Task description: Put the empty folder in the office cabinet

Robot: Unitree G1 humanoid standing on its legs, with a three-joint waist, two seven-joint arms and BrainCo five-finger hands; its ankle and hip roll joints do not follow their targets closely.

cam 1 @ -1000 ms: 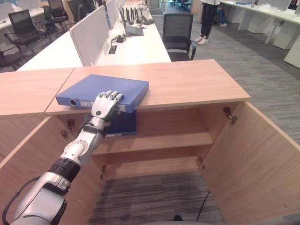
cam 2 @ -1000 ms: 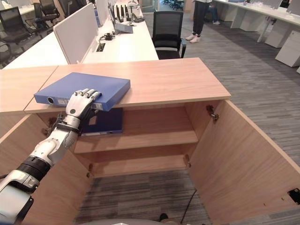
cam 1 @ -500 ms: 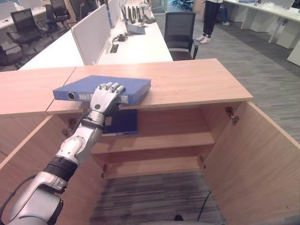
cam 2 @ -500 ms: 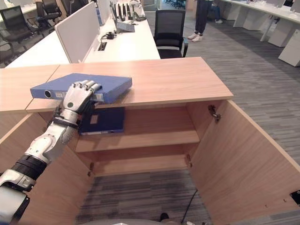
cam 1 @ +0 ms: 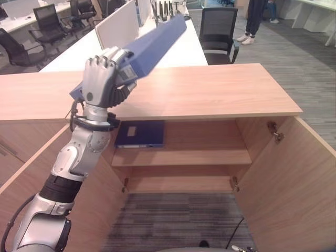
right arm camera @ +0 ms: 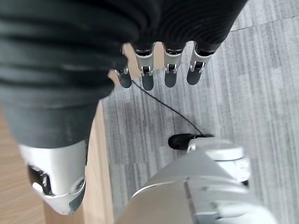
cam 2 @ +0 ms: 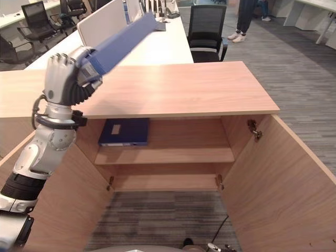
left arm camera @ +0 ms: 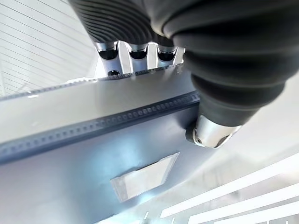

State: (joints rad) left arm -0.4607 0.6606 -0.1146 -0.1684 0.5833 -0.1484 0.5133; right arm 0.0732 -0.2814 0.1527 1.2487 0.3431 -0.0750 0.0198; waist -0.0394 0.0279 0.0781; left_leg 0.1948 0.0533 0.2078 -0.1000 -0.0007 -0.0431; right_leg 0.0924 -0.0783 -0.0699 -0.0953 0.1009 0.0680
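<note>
My left hand (cam 1: 102,79) is raised above the cabinet's left end, its fingers curled round the spine end of the blue folder (cam 1: 155,43). The folder (cam 2: 122,41) is lifted clear of the wooden cabinet top (cam 1: 210,89) and slants up and away from me. Up close, the left wrist view has the folder's blue face (left arm camera: 93,154) pressed against the fingers (left arm camera: 133,51). The office cabinet (cam 1: 184,152) stands open below, with both doors swung out. My right hand (right arm camera: 159,65) hangs over the grey carpet, fingers straight and holding nothing.
A second blue folder (cam 1: 140,134) lies flat on the cabinet's upper shelf at the left; the shelf (cam 1: 210,156) to its right is bare. The right door (cam 1: 299,178) stands open. Desks, office chairs (cam 1: 219,31) and a standing person (cam 1: 257,18) are behind the cabinet.
My left hand has lifted the blue folder off the cabinet top and tilted it upward. The camera has also shifted, showing the cabinet from a slightly different angle.
</note>
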